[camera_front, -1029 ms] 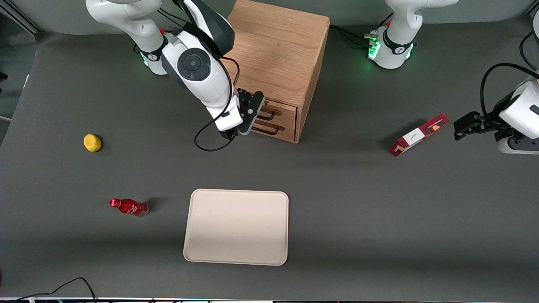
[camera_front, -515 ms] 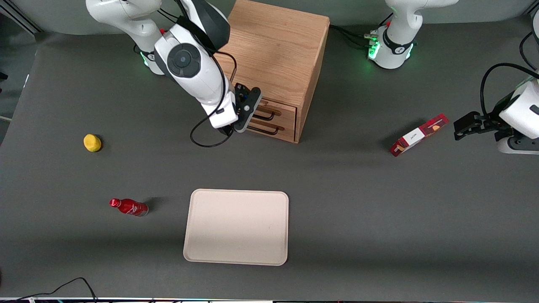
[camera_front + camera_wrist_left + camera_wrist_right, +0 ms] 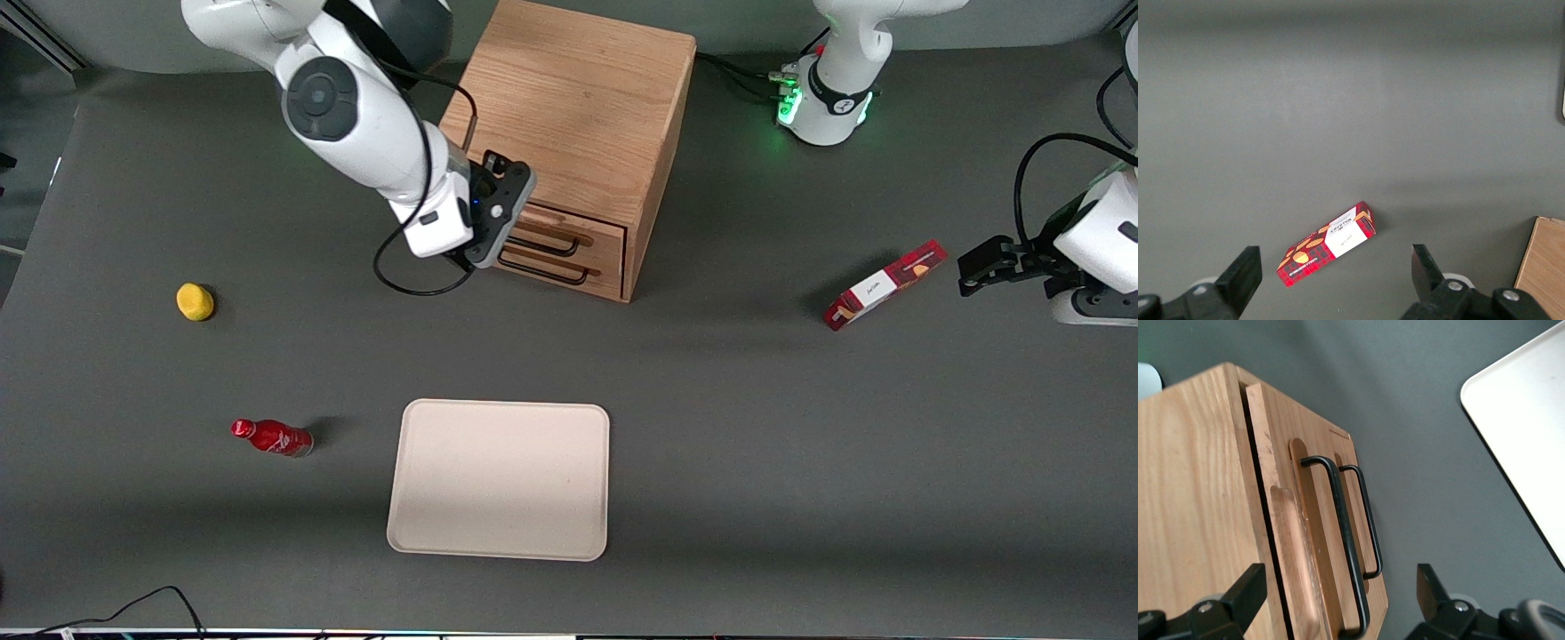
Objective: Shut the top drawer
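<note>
The top drawer (image 3: pixel 569 233) sits in the upper middle of the front view, as the upper of two fronts in the face of the oak cabinet (image 3: pixel 578 107) that looks toward the front camera. In the right wrist view the top drawer (image 3: pixel 1295 540) looks pushed in flush or very nearly so, with only a thin dark seam between its front panel and the cabinet body; I judge the task almost or fully done.

The claw (image 3: pixel 480 233) hangs just beside the working arm's end of the drawer front, near the end of its black wire handle (image 3: pixel 542 249), above the desk (image 3: pixel 756 400). Its fingers (image 3: pixel 1238 597) are spread wide and hold nothing; the handle (image 3: pixel 1341 547) shows between them, not touched.

The drawer's long axis runs across the cabinet face, from the working arm's end toward the parked arm's. The closing direction is away from the front camera, into the cabinet. So any further push should press square on the ridged panel, whereas the claw stands off one end rather than in front of the panel's middle.
</note>
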You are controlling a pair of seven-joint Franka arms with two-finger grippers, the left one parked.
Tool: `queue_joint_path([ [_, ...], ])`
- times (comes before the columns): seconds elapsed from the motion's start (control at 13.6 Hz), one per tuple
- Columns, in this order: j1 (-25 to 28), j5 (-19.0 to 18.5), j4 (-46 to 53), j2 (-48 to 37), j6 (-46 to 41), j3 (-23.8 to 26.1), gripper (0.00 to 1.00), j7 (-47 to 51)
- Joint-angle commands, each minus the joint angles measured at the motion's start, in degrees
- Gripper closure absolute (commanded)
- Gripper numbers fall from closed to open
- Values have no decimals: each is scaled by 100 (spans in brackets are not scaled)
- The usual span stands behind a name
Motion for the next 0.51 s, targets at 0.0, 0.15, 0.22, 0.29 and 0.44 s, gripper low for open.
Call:
queue_joint_path([
  [0.0,-63,246,71,-424,-210,-382,0,207],
  [0.15,-334,177,19,-714,-227,-637,0,636],
  [0.22,-544,115,-51,-846,-340,-690,0,856],
  [0.29,-790,-42,-121,-987,-428,-726,0,988],
  [0.44,-1282,-420,-341,-1329,-447,-744,0,1077],
])
